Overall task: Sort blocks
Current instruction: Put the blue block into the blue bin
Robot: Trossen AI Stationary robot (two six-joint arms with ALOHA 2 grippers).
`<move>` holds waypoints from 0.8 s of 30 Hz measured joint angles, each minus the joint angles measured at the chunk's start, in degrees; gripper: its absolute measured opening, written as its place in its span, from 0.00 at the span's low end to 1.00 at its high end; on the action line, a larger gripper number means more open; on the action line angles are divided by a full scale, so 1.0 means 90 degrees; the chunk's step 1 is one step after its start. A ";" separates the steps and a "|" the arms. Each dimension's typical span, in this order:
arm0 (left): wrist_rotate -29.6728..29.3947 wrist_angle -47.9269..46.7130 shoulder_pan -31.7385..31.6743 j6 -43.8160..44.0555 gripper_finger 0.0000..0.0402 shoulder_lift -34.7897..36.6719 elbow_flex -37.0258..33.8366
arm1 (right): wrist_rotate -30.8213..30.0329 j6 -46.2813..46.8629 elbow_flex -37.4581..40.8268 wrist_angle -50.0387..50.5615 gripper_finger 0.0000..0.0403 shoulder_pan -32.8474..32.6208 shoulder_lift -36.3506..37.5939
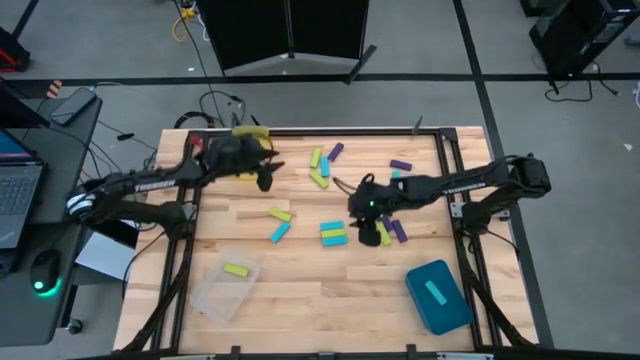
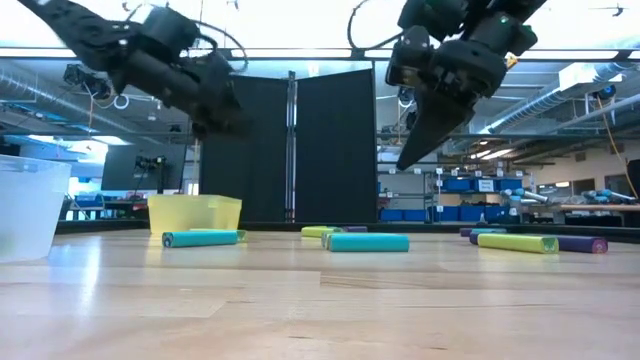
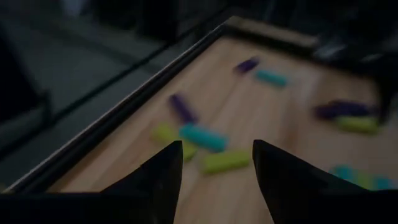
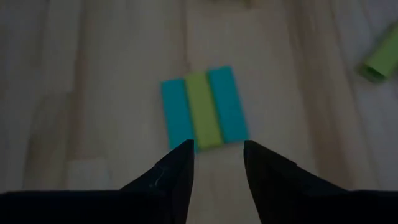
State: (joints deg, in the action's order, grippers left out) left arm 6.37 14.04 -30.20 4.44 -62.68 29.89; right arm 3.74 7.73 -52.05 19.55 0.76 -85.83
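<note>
purple, yellow-green, cyan blocks (image 1: 333, 233), small bars, scattered

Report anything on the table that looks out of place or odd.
Nothing looks damaged or spilled. The blocks lie scattered loose, as unsorted pieces would. One yellow-green block lies in the clear bin and one cyan block in the teal bin.

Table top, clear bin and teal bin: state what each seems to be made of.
Table top: likely wood, pale glued planks with visible seams.
Clear bin: probably thin plastic, translucent, the planks showing through.
Teal bin: looks like opaque plastic, smooth and evenly coloured.
</note>
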 joint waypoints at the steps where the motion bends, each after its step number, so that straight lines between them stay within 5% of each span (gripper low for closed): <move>1: 0.0002 0.0396 0.0181 0.0006 0.50 0.0069 -0.0151 | -0.0073 0.0120 -0.0007 -0.0126 0.38 -0.0120 -0.0062; 6: 0.0010 0.1809 0.0887 0.0035 0.50 0.0234 -0.0709 | -0.0131 0.0444 -0.0292 -0.0342 0.38 -0.0545 -0.0634; 24: -0.0194 0.1926 0.1416 -0.0552 0.50 0.0171 -0.0751 | -0.0462 0.0369 -0.1549 0.0554 0.40 -0.0737 -0.2696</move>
State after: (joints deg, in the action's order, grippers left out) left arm 4.62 31.38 -17.45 -0.53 -61.14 23.14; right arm -0.41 11.05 -65.99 24.54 -5.88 -110.09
